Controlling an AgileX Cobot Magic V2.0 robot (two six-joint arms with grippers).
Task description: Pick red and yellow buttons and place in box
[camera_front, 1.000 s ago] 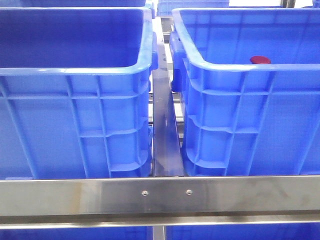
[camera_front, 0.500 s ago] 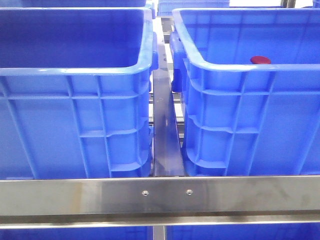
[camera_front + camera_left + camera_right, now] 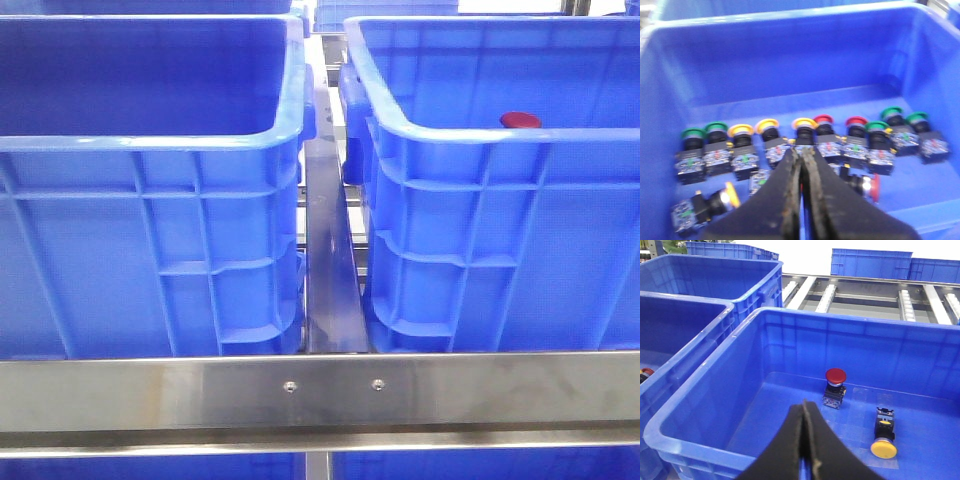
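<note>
In the left wrist view, a row of push buttons stands on the floor of the left blue crate (image 3: 790,60), with yellow caps (image 3: 740,131) and red caps (image 3: 856,121) among them. My left gripper (image 3: 801,150) hangs shut and empty just above a yellow-capped one (image 3: 805,123). The box (image 3: 705,432) is the right crate (image 3: 450,135). It holds an upright red button (image 3: 835,376) (image 3: 520,120) and a yellow button (image 3: 884,449) lying on its side. My right gripper (image 3: 805,403) is shut and empty over the box's near side. Neither gripper shows in the front view.
Green-capped buttons (image 3: 692,133) stand in the same row, and three more buttons lie loose in front of it. A steel rail (image 3: 320,390) crosses in front of both crates, with a narrow metal divider (image 3: 328,260) between them. More blue crates and conveyor rollers (image 3: 865,295) lie behind.
</note>
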